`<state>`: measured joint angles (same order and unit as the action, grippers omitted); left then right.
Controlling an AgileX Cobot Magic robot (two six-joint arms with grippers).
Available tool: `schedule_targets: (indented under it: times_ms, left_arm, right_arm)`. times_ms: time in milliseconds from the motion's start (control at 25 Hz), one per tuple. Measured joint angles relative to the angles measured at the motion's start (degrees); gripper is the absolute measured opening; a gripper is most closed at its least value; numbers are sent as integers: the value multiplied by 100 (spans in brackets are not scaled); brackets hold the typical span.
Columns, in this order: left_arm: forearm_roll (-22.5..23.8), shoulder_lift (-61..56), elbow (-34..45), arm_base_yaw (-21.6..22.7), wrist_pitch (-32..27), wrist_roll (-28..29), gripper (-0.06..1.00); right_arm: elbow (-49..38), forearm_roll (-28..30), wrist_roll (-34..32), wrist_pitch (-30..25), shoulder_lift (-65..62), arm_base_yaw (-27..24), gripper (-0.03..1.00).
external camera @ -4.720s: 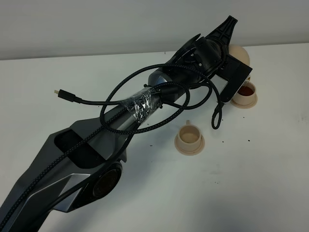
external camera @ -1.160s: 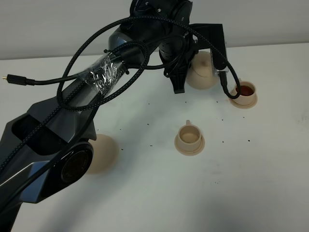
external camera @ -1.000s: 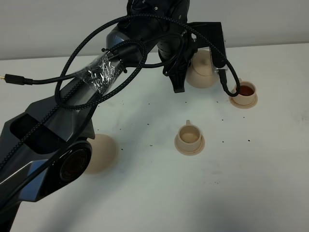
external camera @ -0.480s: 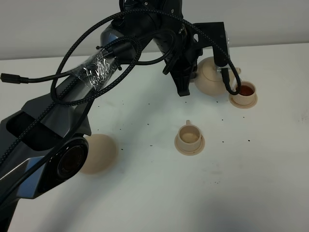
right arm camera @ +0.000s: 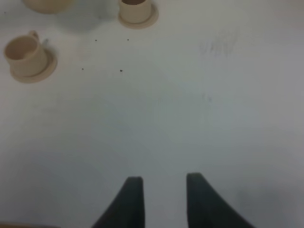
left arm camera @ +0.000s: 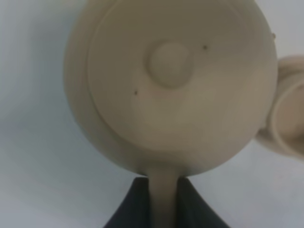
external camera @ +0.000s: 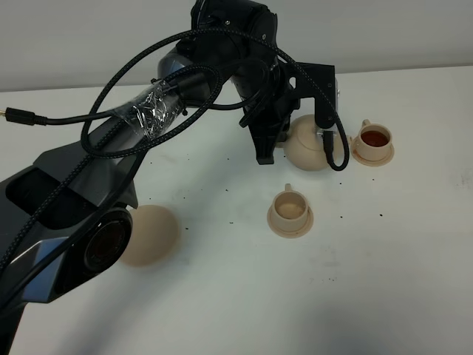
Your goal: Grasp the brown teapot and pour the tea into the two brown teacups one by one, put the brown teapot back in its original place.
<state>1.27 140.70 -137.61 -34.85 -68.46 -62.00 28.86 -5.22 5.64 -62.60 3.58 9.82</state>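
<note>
The brown teapot (external camera: 307, 146) hangs upright just above the table, between the two brown teacups. My left gripper (external camera: 279, 140) reaches across the middle and is shut on its loop handle. The left wrist view looks down on the teapot's lid (left arm camera: 168, 58), and the handle (left arm camera: 164, 199) is pinched between the dark fingers (left arm camera: 130, 211). The far teacup (external camera: 373, 140) holds dark tea. The near teacup (external camera: 290, 209) looks empty. The original place, a wide tan saucer (external camera: 151, 235), lies bare at the left. My right gripper (right arm camera: 161, 190) is open over bare table.
A black cable loops around the left arm and dangles beside the teapot (external camera: 332, 159). Small dark specks dot the white table (external camera: 222, 296). The right wrist view shows both teacups (right arm camera: 26, 54) (right arm camera: 136, 9) far off. A blurred teacup edge (left arm camera: 289, 118) sits beside the teapot.
The left gripper has carried the teapot away from the far teacup, toward the near teacup and lower. The right gripper has not moved.
</note>
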Motion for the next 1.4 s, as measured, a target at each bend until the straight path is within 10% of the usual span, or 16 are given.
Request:
schedule_targets:
  times_ms: [1120, 1400]
  left_arm:
    - [229, -1880, 2557, 163, 11, -200, 12]
    - [869, -1880, 2578, -39, 82, -40, 12]
  right_arm:
    - [0, -2, 0, 0, 0, 0, 24]
    - [0, -2, 0, 0, 0, 0, 24]
